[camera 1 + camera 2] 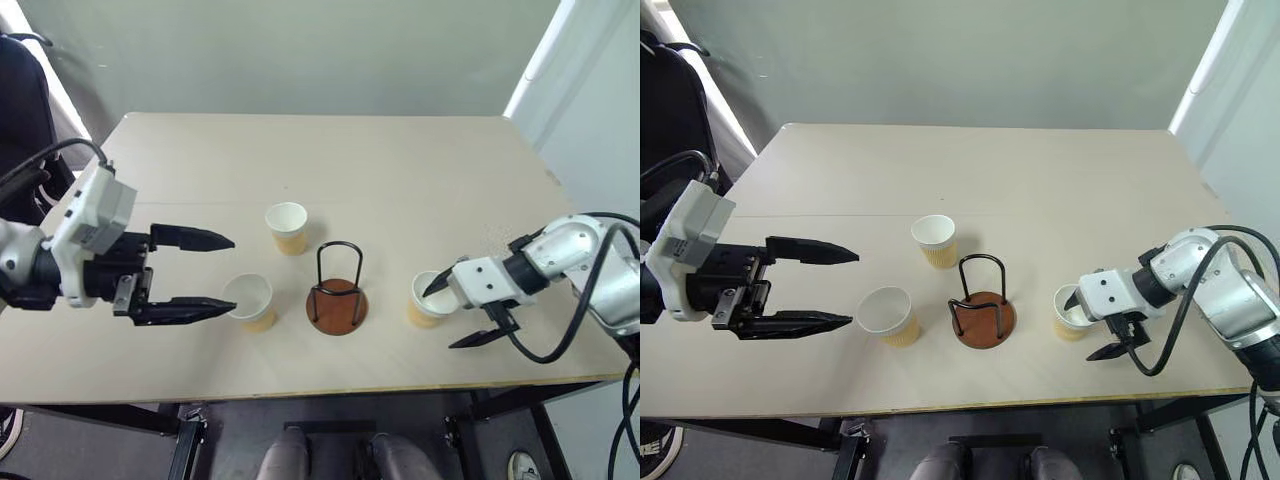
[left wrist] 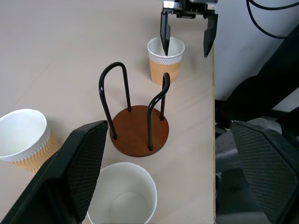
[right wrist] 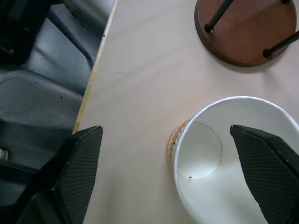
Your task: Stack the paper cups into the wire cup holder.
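Note:
Three paper cups stand upright on the beige table: one at the back [image 1: 287, 227], one to the left [image 1: 249, 300] of the wire cup holder [image 1: 337, 300], and one to its right [image 1: 428, 300]. The holder is empty, a brown disc with two dark wire loops. My left gripper [image 1: 228, 272] hangs open and level, its fingertips just left of the left cup, with nothing between them. My right gripper [image 1: 445, 318] is open and tilted down over the right cup [image 3: 224, 154]. One of its fingers [image 2: 164, 39] dips inside the rim and the other is outside the near wall.
The table's front edge [image 1: 300, 395] runs close below the cups and holder. A black chair [image 1: 20, 100] stands off the table's left side. Black cables [image 1: 590, 300] loop from the right arm past the table's right corner.

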